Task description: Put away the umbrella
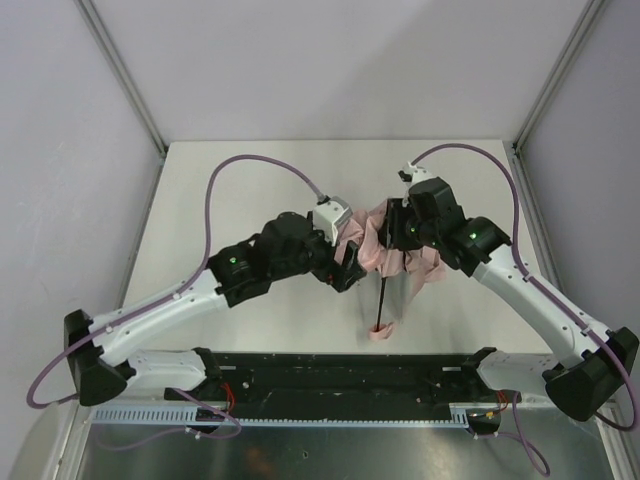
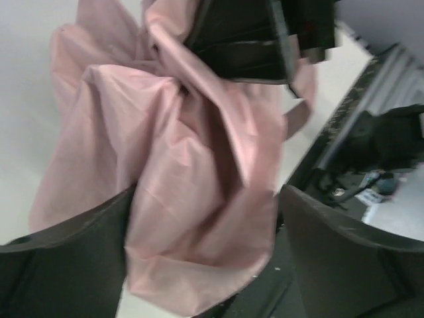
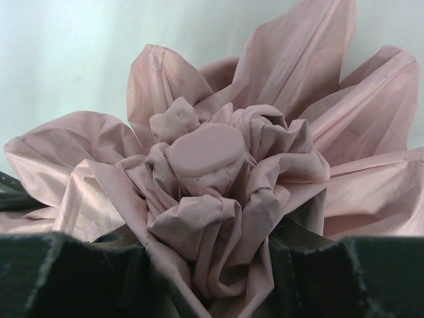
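One crumpled pink umbrella (image 3: 199, 156) (satiny folds)

The umbrella (image 1: 372, 238) is pale pink fabric, plain with a faint sheen, and its cap is the same pink. Its shaft (image 1: 384, 298) is black, its handle (image 1: 381, 331) pink. The table (image 1: 300, 320) is off-white. The left arm (image 1: 160, 312) and right arm (image 1: 530, 295) are white and black, the right one with a green light, and their cables (image 1: 215, 190) are purple.

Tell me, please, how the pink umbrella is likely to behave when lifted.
The umbrella canopy looks floppy: its crumpled, loose folds would probably sag and shift. The thin black shaft looks rigid and likely stays straight.
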Available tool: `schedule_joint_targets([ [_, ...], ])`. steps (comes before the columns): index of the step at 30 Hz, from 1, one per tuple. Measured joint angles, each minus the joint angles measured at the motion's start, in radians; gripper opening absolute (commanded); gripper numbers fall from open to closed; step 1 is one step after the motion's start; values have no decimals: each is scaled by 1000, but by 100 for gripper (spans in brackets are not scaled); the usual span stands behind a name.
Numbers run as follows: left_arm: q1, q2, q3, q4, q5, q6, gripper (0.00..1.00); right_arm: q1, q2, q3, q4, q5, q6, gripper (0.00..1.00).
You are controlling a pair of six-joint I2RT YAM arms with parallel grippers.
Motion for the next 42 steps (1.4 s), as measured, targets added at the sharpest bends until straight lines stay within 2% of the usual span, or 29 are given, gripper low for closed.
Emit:
schedule_joint_targets([
  [2,-1,28,0,-8,-43,9,56,1,0,4,0,0,-8,0],
  [3,0,36,0,-12,-64,21,50,1,0,4,-2,-2,-19,0],
  [5,3,36,0,-18,-79,21,44,1,0,4,-6,-6,-42,0],
  [6,5,33,0,-18,-76,23,47,0,0,4,-7,-8,-56,0],
  [10,16,17,0,-2,25,15,77,-11,-2,-7,15,-70,-114,0],
  [12,21,8,1,30,130,-2,82,-20,-7,-27,46,-132,-138,0],
  [15,22,-3,10,85,287,-21,83,-31,-12,-62,100,-248,-174,0],
  [20,33,-79,8,126,386,-32,62,-53,-30,-90,163,-405,-209,0],
  [22,48,-126,-2,137,386,-32,60,-71,-43,-90,181,-444,-215,0],
  [23,60,-156,-11,144,382,-32,66,-79,-50,-90,188,-457,-217,0],
  [25,90,-216,-33,146,370,-33,87,-96,-68,-90,200,-484,-220,0],
  [27,120,-261,-55,145,357,-36,96,-108,-86,-90,206,-496,-220,0],
  [31,155,-294,-79,136,353,-63,99,-116,-101,-90,215,-498,-212,0],
  [37,113,-185,-79,140,376,-101,95,-101,-100,-90,224,-452,-192,0],
  [42,100,-138,-91,113,374,-116,99,-80,-92,-90,213,-377,-192,0],
])
